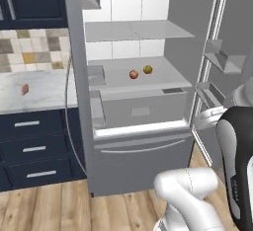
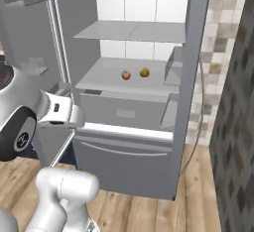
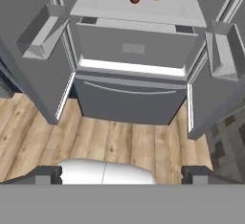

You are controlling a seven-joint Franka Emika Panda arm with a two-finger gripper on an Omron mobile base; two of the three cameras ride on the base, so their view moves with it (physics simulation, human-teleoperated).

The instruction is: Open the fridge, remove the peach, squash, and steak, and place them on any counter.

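Grey fridge [image 1: 143, 151] doors stand wide so you can reach the peach [image 1: 133, 74] and squash [image 1: 147, 69] side by side on the shelf; steak [image 1: 24, 89] lies on the counter [image 1: 44, 96]; your tool [image 3: 122, 173] hangs back, spread, gripping nothing.

matt grey fridge [image 1: 141, 161], veined marble counter [image 1: 44, 94], wood-plank floor [image 3: 119, 144]

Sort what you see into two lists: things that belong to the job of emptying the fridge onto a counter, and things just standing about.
Belong to the job:
- fridge, doors open
- peach, on a shelf
- squash, beside the peach
- steak, on the counter
- counter

Standing about:
- navy drawers
- tiled backsplash
- wooden floor
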